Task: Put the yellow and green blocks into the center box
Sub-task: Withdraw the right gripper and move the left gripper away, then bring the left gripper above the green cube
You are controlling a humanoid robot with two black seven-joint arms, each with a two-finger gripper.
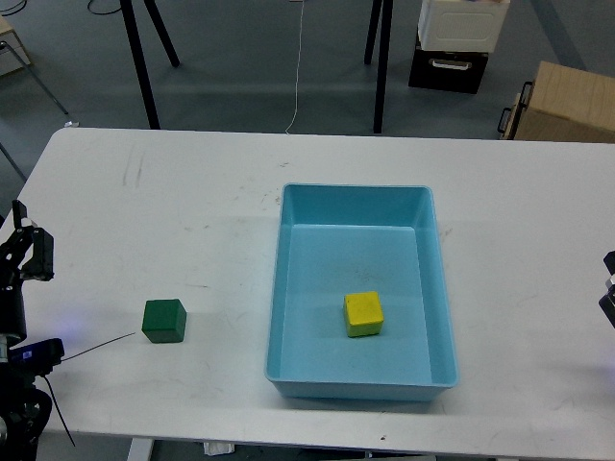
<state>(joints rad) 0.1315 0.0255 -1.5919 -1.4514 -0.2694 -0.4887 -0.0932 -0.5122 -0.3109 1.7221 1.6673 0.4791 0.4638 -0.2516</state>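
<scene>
- So, yellow block (364, 314) sits inside the light-blue tray (357, 389), on the tray floor, a bit toward my near end and roughly mid-width, not touching any wall.
- Green block (163, 321) is on the white table (192, 192), left of the tray, well apart from it, flat on one face.
- My left gripper (24, 252) is at the far left edge of view, above the table edge, up-left of the green block and apart from it; nothing held. Fingers look dark and bunched, prob. parted a little, but I can't tell for sure.
- My right gripper (608, 285) only pokes in at the right edge as a small dark bit; can't tell how its fingers stand. It's right of the tray, not touching it.
- Thin black cable (101, 344) sticks out in the air over the table from my left arm toward the green block's near-left corner.
- Beyond the table: black stand legs (142, 67), a brown cardboard box (567, 104) at upper right, and a black-and-white crate (452, 43) on the floor.
</scene>
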